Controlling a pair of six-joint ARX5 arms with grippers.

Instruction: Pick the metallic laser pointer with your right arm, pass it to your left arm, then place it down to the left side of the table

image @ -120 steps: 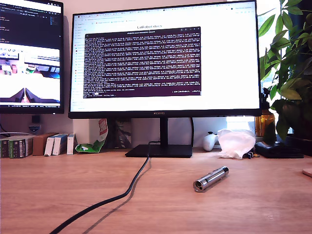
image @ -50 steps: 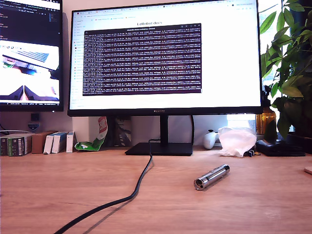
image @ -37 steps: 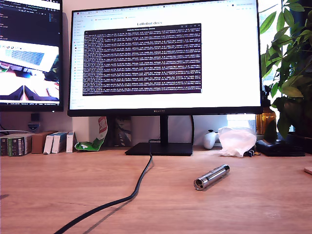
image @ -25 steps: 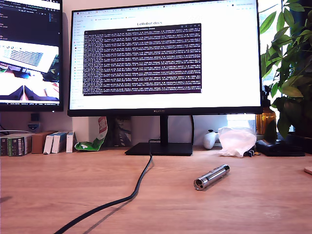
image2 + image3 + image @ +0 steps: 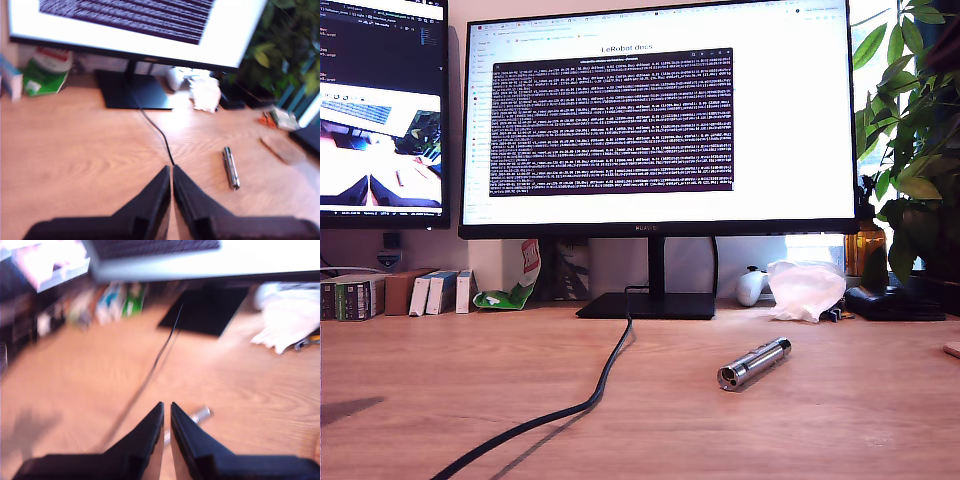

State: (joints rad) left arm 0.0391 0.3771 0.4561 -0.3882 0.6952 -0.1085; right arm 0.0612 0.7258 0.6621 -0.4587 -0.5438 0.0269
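Note:
The metallic laser pointer (image 5: 753, 363) lies on the wooden table (image 5: 440, 370) right of centre in the exterior view, its dark lens end toward the camera. No arm shows in the exterior view. In the first wrist view my first gripper (image 5: 171, 168) hovers above the table, shut and empty, with the laser pointer (image 5: 230, 167) lying a short way to one side of its tips. The second wrist view is blurred. My second gripper (image 5: 166, 405) is shut and empty above the table, and the laser pointer (image 5: 199, 416) lies just beyond its tips, partly hidden by a finger.
A black cable (image 5: 595, 390) runs from the monitor stand (image 5: 648, 307) toward the table's front. A large monitor (image 5: 660, 120), a crumpled white bag (image 5: 805, 290), small boxes (image 5: 380, 295) and a plant (image 5: 915, 130) line the back.
A dark shadow has come onto the table at the exterior view's lower left. The laser pointer and cable have not moved.

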